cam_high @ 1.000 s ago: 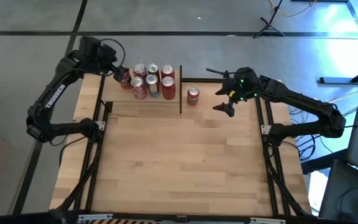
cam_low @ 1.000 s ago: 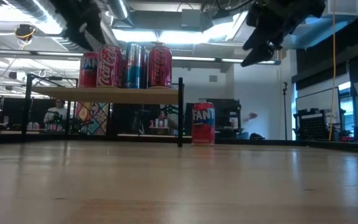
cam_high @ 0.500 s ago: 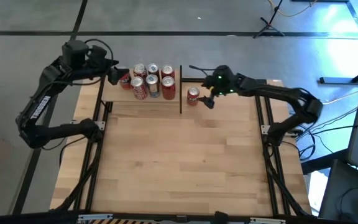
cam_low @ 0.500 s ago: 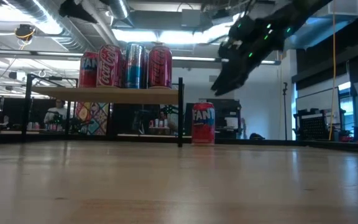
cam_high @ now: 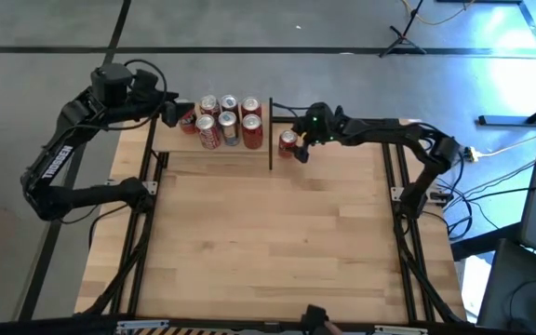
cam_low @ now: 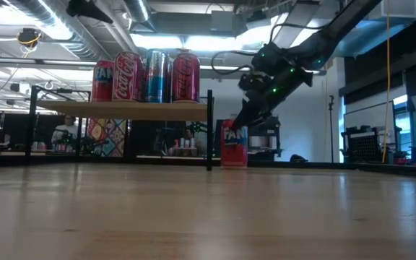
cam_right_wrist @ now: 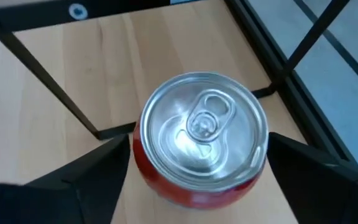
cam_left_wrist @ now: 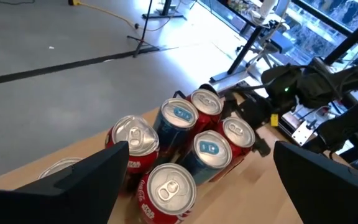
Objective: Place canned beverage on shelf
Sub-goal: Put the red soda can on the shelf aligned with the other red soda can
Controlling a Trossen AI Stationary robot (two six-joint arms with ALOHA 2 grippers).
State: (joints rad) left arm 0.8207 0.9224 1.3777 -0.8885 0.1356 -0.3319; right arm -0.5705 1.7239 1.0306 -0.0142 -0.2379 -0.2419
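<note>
The right gripper (cam_high: 293, 147) is reaching down around the red can (cam_high: 288, 141) standing on the table (cam_high: 268, 233), just beside the shelf (cam_high: 214, 154). Its fingers are spread on either side of the can; whether they are touching it is hard to tell. The left gripper (cam_high: 168, 110) is hovering with fingers spread wide at the shelf's far left end, where seven cans (cam_high: 228, 121) are standing.

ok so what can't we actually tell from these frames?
- Whether the right pincer touches the lone can: the right wrist view shows a finger either side, contact unclear; the low view has the arm in front.
- Back cans' labels on the shelf: front cans block them in the low view.
- Left pincer: cut off by the low view's top edge.
</note>
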